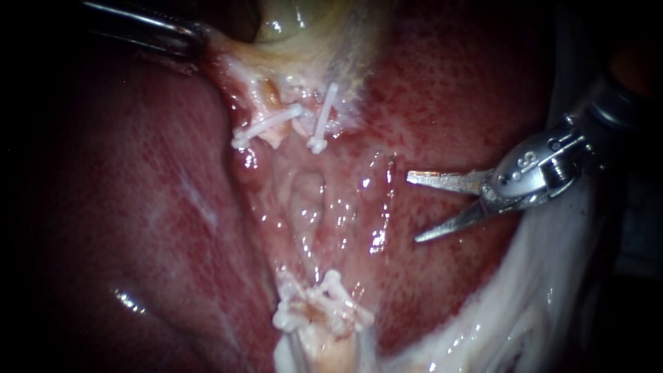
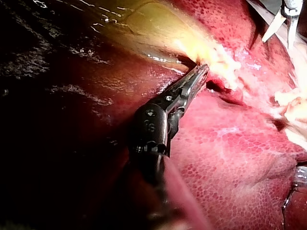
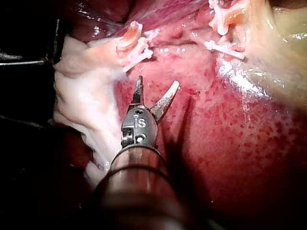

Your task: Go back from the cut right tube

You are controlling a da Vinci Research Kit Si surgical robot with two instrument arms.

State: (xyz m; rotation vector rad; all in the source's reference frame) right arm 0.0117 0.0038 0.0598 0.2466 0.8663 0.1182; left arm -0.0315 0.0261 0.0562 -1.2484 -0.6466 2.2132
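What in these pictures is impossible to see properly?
Left instrument, endoscope view: shaft cut off by the top edge; tissue hides how much gallbladder it holds.
Lower clips, endoscope view: bunched together, so uncountable.
Right instrument, endoscope view: shaft lost in darkness at the right.

Liver point(image 1: 138, 207) = bed: gallbladder point(image 1: 286, 24) lies on it up top, white clips point(image 1: 269, 124) on tube stumps point(image 1: 323, 349) below.
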